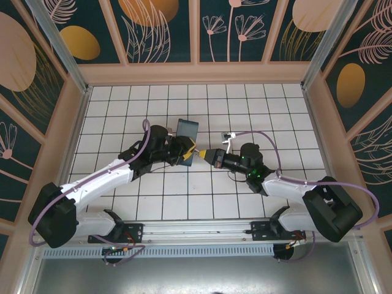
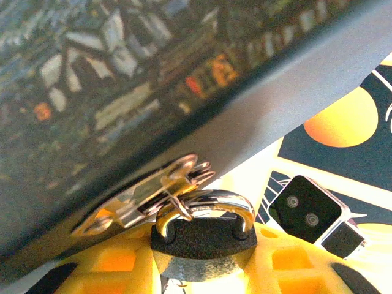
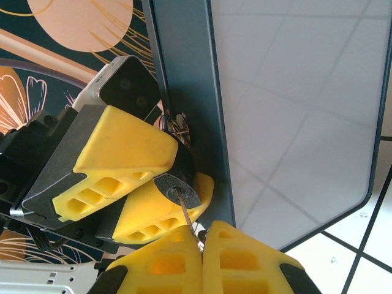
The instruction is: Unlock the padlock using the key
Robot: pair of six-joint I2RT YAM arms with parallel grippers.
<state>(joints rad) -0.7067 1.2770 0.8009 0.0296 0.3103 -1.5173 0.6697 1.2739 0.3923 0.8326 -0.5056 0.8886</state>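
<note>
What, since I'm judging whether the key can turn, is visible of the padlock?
The padlock is small: a dark, rough-looking body and a shiny silvery U-shackle, both legs seated, so it looks locked. The shackle runs through a brass-coloured hasp on the painted box. The left gripper clamps the body between yellow fingers. The padlock's round keyhole face meets the thin key, pinched by the shut right gripper.
</note>
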